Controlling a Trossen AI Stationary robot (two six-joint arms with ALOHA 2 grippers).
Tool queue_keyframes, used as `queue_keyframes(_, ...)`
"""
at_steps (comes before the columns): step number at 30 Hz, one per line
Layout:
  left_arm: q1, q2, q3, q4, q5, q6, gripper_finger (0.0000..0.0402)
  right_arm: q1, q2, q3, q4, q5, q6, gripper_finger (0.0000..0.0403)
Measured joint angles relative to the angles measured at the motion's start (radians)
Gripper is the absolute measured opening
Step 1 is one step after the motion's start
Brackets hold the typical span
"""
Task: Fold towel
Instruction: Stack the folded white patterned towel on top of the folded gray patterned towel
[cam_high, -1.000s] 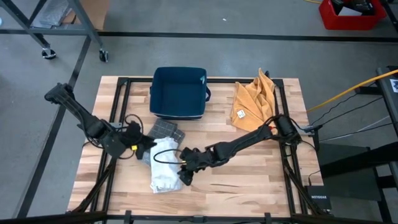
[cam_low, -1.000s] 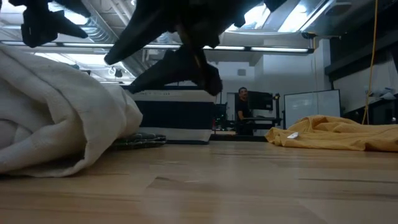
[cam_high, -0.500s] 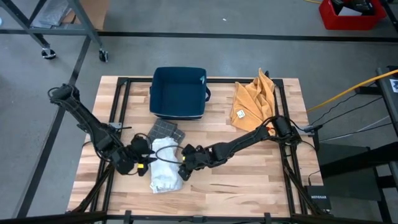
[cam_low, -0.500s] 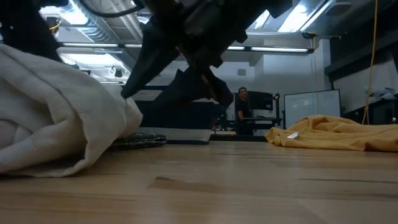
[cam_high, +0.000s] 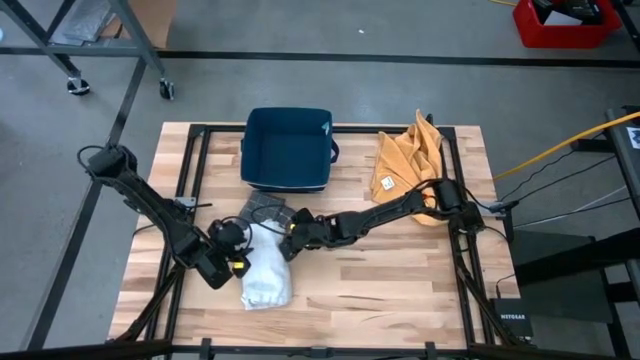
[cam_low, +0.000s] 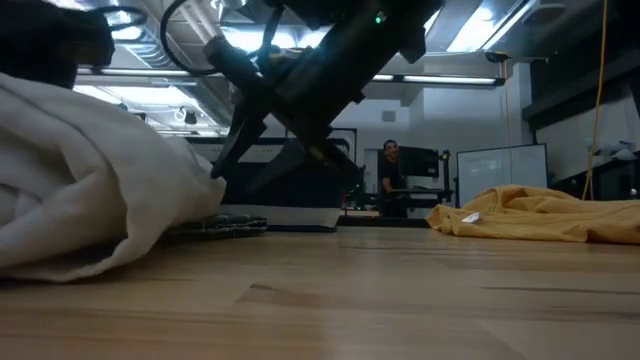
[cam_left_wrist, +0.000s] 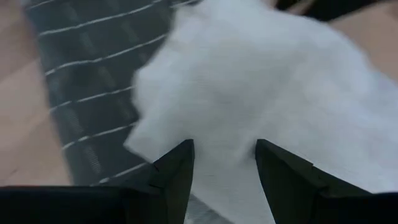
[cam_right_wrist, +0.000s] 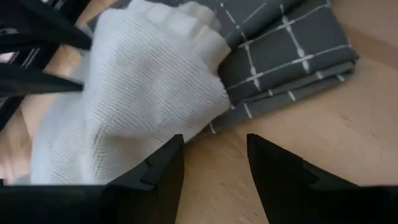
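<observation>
The white towel (cam_high: 266, 272) lies bunched toward the table's (cam_high: 400, 290) front-left part, overlapping a grey checked cloth (cam_high: 262, 207). The left hand (cam_high: 238, 262) sits at the towel's left side, fingers parted, holding nothing. The right hand (cam_high: 284, 230), fingers also apart and empty, hovers at the towel's far end.

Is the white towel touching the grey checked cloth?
Touching. In the right wrist view the white towel lies over the edge of the grey checked cloth, with no gap between them.

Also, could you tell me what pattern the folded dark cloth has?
Dark grey cloth with thin white grid lines, clearest in the right wrist view.
</observation>
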Motion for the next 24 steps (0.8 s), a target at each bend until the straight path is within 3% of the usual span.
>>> queue_keyframes(11,0.026,0.074,0.000,0.063,0.008,0.008,0.0166,-0.001,0.095,0.000,0.334,-0.086,0.025,0.0177)
queue_keyframes(17,0.058,0.100,0.000,0.138,0.010,0.067,0.0166,-0.001,0.099,0.017,0.349,-0.144,0.047,0.0177)
queue_keyframes(24,0.085,0.092,0.000,0.137,-0.015,0.088,0.0166,-0.001,0.099,0.017,0.386,-0.115,0.071,0.0177)
